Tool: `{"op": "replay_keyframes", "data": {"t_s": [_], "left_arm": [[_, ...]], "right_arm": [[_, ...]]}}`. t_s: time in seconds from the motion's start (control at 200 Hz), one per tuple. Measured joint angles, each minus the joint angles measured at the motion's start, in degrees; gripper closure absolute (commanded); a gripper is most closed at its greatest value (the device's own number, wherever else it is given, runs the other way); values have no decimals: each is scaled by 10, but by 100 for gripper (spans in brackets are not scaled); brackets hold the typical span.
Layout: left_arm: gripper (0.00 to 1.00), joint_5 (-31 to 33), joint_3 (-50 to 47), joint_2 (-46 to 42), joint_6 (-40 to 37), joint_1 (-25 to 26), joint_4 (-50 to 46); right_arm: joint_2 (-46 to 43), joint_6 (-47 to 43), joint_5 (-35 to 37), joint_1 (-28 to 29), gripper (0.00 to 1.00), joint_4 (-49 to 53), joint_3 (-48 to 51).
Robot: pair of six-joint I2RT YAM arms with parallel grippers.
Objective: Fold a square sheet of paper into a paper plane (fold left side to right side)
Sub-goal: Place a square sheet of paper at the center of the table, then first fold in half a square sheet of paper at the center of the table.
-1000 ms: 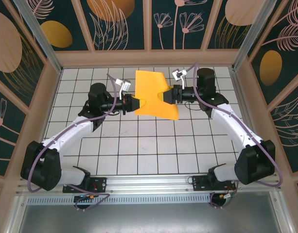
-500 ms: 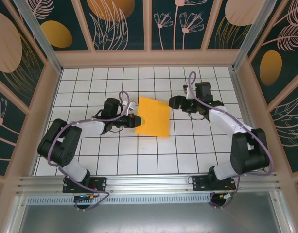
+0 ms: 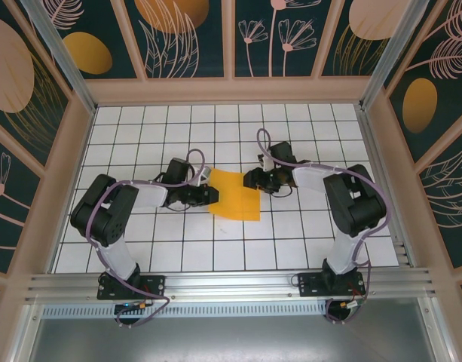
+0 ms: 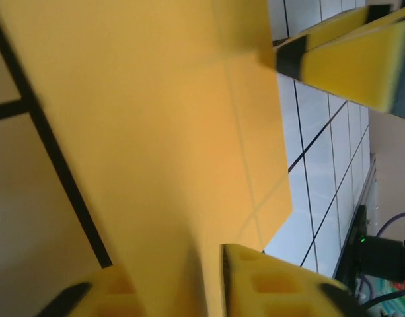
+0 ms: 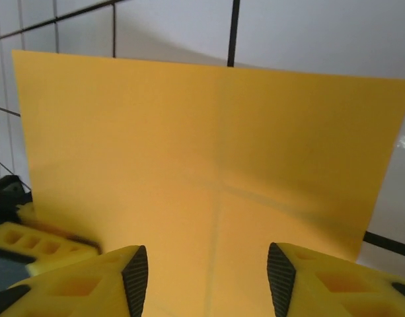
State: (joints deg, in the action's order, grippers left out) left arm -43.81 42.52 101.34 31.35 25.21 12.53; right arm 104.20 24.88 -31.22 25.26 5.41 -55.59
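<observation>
The left gripper (image 3: 209, 194) sits low over the table at the sheet's left edge. Its yellow fingers (image 4: 275, 284) are a little apart, and in its wrist view the square sheet of paper (image 3: 237, 195) runs down into the gap between them. That view is so close and blurred that I cannot tell whether either finger actually touches the paper, though the sheet looks loose rather than pinched. The right gripper (image 3: 251, 181) faces it from the other side, at the sheet's right edge toward the far corner, jaws moderately wide with nothing clamped. In its wrist view the two yellow fingertips (image 5: 133, 274) flank the near edge of the paper, which spreads away from them over the tiles. So the paper lies between the two grippers, near the middle of the white gridded table (image 3: 291, 241), turned a little askew to the grid lines. It is spread open, orange-yellow, with faint crease lines crossing near its centre: one runs straight away from the right gripper and another slants across it. A finger of the left gripper shows at the sheet's left edge in the right wrist view, and a finger of the right gripper shows past the sheet's edge in the left wrist view. Both arms bend inward from their bases at the near edge of the table.
</observation>
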Motion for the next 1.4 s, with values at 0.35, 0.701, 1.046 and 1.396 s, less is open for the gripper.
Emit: {"op": "replay_keyframes", "data": {"t_s": [0.35,0.701,1.046,1.396], "left_arm": [[29,-12,19,-16,20,1,19],[24,-52,22,-17,61,30,90],[29,-55,44,22,84,48,127],[40,-57,59,46,96,51,141]], "right_arm": [[9,-1,19,2,48,5,-5],[9,12,14,1,48,-17,3],[2,36,-16,-12,48,-71,33],[-37,66,-38,-34,45,-112,71]]}}
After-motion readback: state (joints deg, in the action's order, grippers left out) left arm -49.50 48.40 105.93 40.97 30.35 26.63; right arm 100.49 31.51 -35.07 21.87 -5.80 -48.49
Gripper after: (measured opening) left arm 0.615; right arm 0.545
